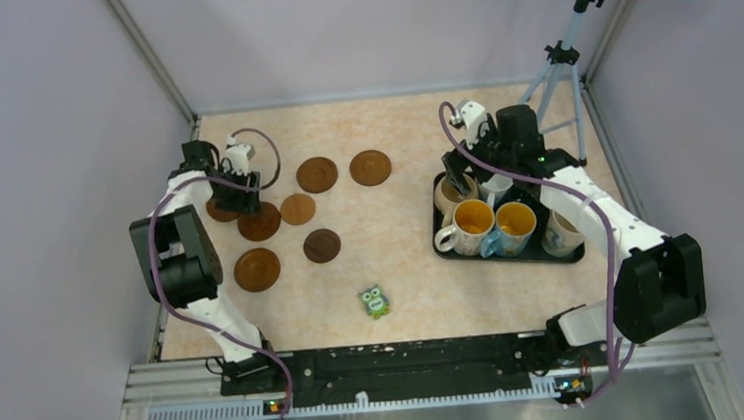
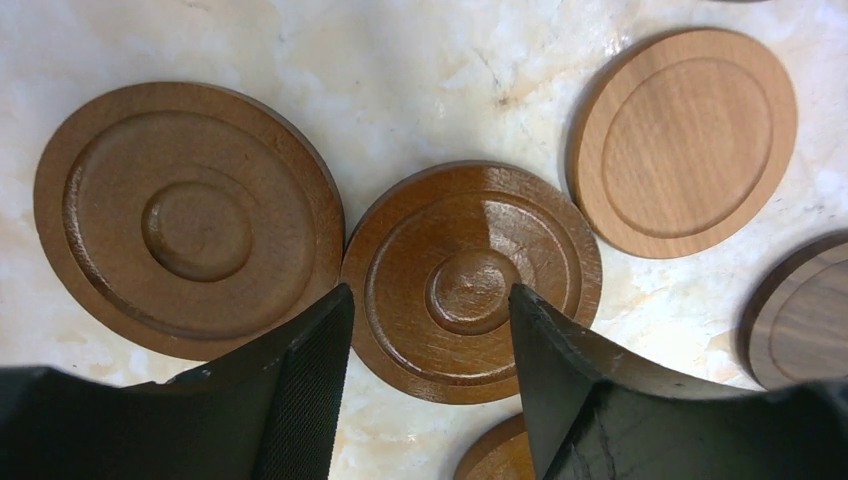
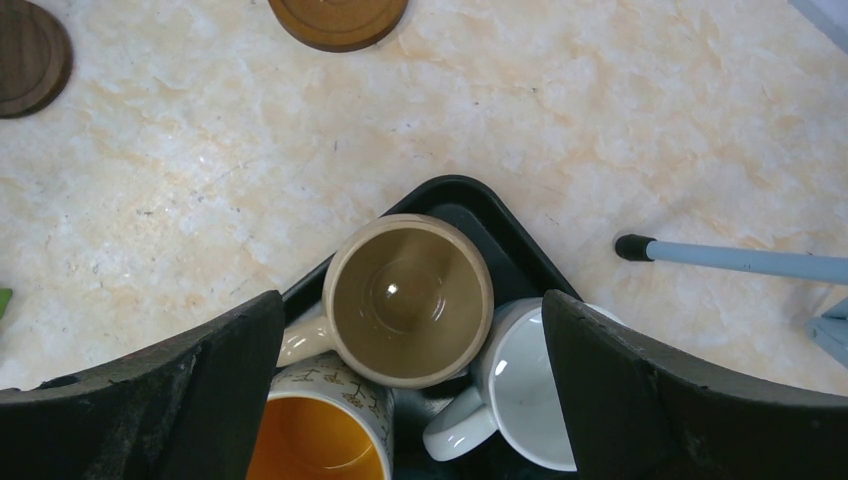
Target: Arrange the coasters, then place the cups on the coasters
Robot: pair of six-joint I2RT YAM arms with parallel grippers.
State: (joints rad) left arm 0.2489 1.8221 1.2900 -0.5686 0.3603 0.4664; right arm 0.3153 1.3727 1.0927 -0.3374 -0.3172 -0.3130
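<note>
The thin round wooden coasters (image 1: 317,174) lie loosely scattered on the left half of the marbled beige tabletop (image 1: 403,268), and none carries a cup. Under your left gripper (image 2: 430,295) sits a glossy dark-brown coaster with a sunken round centre. A matte brown ringed coaster (image 2: 190,220) meets its left edge, and a pale tan coaster with a shallow recess (image 2: 685,140) lies just beside it at the upper right. Your left gripper's black fingers (image 2: 300,400) stand apart above the glossy disc, clamping nothing.

The handled mugs (image 1: 474,219) are all crowded into the black rectangular tray (image 1: 508,259) on the right half. Your right gripper (image 3: 412,300) hangs over the tray's corner, spread wide and empty. A beige ceramic mug (image 3: 410,270) sits directly below the gap. A plain white mug (image 3: 525,390) touches it, and a cream mug with an orange inside (image 3: 315,440) is pressed against its near side. A small green owl figure (image 1: 374,302) stands on the table between the two groups, towards you.
</note>
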